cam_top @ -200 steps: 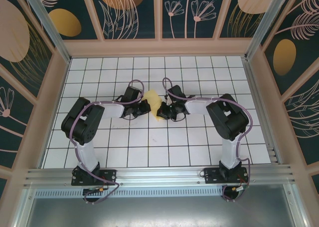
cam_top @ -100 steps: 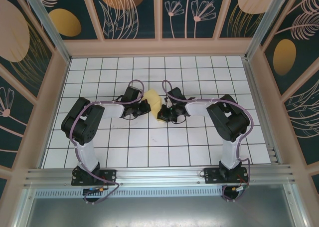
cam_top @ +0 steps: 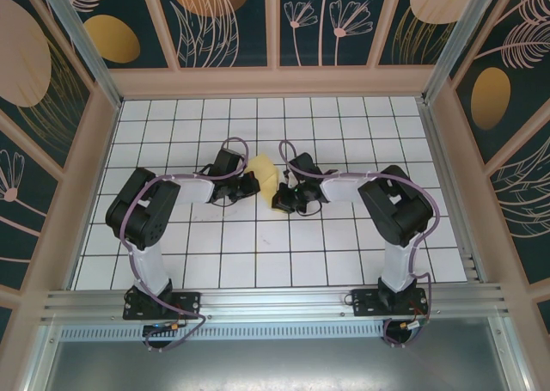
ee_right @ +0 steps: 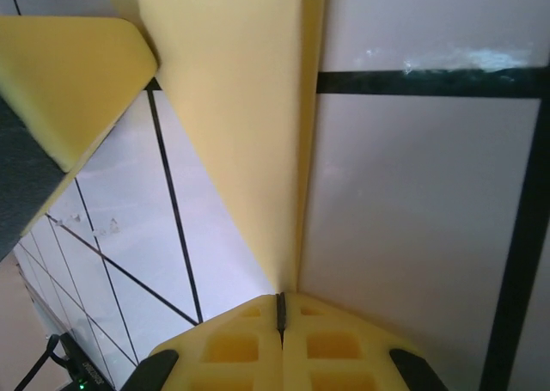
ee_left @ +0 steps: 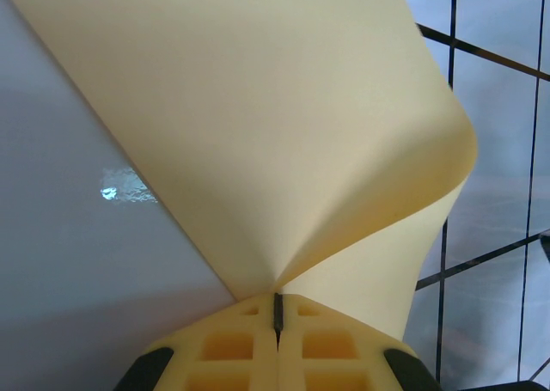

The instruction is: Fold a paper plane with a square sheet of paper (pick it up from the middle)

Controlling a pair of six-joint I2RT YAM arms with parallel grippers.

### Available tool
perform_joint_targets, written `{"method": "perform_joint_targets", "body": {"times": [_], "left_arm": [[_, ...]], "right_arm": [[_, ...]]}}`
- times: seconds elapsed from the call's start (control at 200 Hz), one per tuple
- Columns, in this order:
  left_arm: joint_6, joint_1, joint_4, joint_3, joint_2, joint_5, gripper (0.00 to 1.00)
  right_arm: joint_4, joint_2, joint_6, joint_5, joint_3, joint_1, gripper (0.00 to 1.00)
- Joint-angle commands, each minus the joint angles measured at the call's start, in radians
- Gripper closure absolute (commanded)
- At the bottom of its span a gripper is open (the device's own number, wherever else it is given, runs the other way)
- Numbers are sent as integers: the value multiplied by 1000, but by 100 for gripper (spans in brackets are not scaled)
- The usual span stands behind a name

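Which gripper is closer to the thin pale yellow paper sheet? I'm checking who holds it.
Neither, a tie: the left gripper and right gripper each clamp the paper sheet, from opposite sides.

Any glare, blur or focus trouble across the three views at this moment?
Top external: evenly lit and sharp, no strong glare on the table. Left wrist: one small glare spot on the table left of the square sheet of paper; the paper looks soft, close to the lens. Right wrist: a faint glare streak on the table, top right; paper edges soft.
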Motion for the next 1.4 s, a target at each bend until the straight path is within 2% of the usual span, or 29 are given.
{"method": "perform_joint_targets", "body": {"times": [0.0, 0.3, 0.726, 0.936, 1.201, 1.391], "left_arm": [[15, -4, -72, -5, 59, -95, 100], [19, -4, -80, -1, 53, -97, 100], [25, -4, -91, 13, 59, -96, 100], [26, -4, -99, 15, 53, -105, 100], [32, -4, -107, 19, 48, -110, 100], [38, -4, -113, 29, 19, -111, 100]], "right_arm": [[-55, 30, -27, 30, 13, 7, 99], [9, -124, -43, 65, 34, -44, 98], [-4, 55, -97, 61, 175, -62, 98], [17, 93, -86, 128, 166, -80, 98], [69, 125, -92, 77, 142, -84, 98], [54, 143, -87, 84, 139, -85, 98]]}}
